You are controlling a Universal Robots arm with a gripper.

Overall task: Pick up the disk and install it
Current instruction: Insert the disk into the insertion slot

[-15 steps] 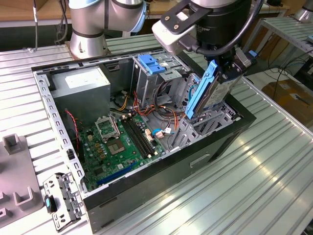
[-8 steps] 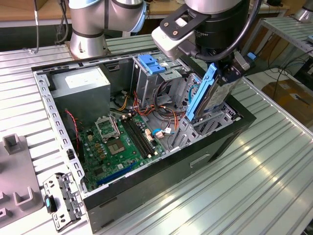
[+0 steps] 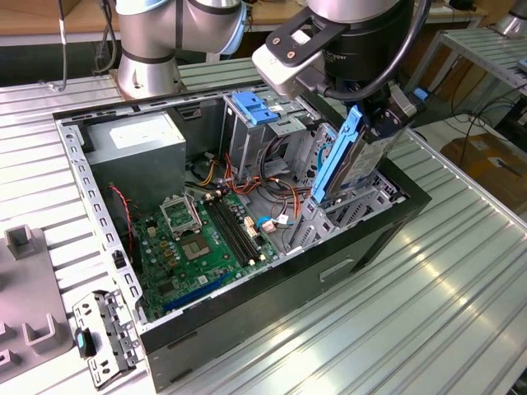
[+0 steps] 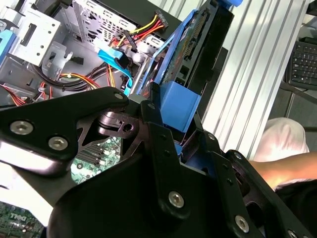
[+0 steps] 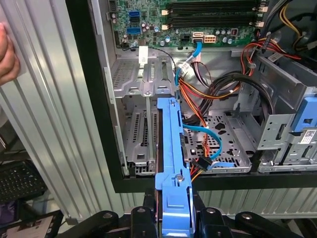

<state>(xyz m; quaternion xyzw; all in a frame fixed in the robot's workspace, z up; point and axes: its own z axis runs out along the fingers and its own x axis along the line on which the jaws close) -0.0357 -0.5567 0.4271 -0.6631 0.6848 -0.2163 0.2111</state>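
Ribbed metal tabletop (image 3: 428, 313) carries an open computer case (image 3: 329, 271). In upper right of the exterior view the end effector (image 3: 380, 123) is clenched on the disk (image 3: 350, 164), tilted over the drive bay (image 3: 362, 210): picked up, not yet seated.

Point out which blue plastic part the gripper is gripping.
The blue-railed disk, held on edge in the gripper; the other blue tab tops the metal cage, untouched.

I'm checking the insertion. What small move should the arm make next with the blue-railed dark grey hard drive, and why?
Probably a short, slow push downward. The black gripper is shut on the dark grey disk in its blue rail, which stands tilted on edge, lower end at the perforated metal drive bay of the open case, not yet seated.
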